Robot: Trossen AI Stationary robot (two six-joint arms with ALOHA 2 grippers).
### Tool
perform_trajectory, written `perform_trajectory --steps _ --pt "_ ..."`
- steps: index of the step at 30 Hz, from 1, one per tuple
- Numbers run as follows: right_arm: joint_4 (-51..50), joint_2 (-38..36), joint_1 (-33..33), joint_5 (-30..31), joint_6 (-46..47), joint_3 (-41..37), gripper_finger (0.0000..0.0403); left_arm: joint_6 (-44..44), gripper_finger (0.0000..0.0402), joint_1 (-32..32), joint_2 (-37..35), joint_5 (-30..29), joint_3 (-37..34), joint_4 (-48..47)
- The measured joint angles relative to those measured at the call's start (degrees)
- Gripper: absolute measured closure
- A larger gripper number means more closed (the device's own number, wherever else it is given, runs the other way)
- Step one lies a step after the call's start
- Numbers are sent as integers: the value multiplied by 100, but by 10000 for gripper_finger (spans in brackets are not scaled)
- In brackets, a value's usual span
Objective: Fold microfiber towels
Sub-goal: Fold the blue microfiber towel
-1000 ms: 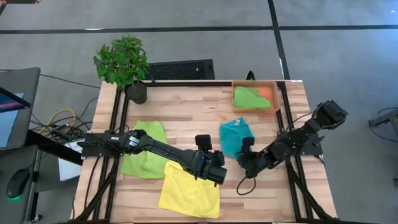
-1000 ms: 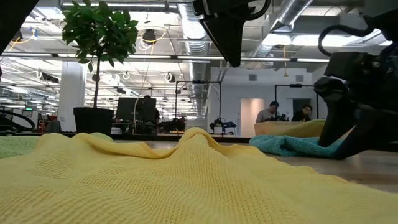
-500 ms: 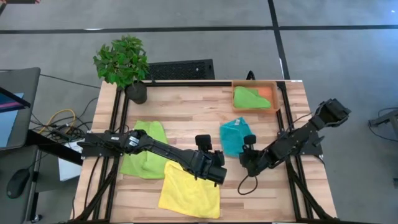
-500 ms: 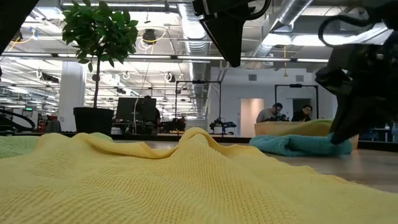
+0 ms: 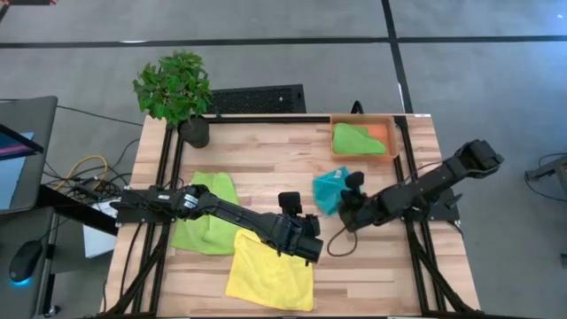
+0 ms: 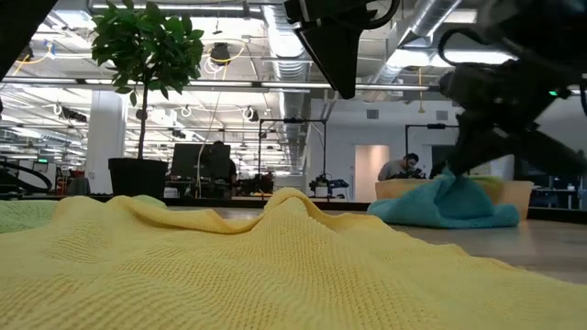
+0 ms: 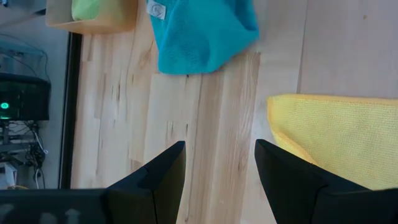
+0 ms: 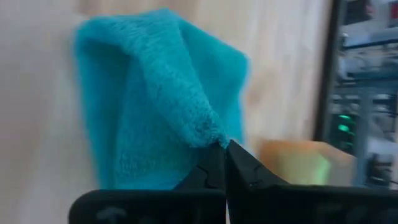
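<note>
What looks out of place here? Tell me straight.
Only the teal towel: it sits bunched, one edge pinched and pulled up by the shut right pincer. The yellow towel is rumpled. The left pincer waits open over bare wood beside it.

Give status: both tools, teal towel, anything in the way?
Right tool shut on the soft teal microfiber towel, pinching one edge. Left tool open above bare wood beside the yellow microfiber towel. Nothing between them.

Potted plant [image 5: 174, 93] at table corner; orange tray [image 5: 388, 131] opposite.
</note>
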Motion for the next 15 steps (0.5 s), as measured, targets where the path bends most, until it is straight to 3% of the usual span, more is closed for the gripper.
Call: perform_trajectory --steps 8,15 --pt "8 -2 -369 1128 -998 318 390 2 214 0 0 0 0 3" --pt "783 4 -402 1302 -1966 366 397 2 214 2 0 0 0 3"
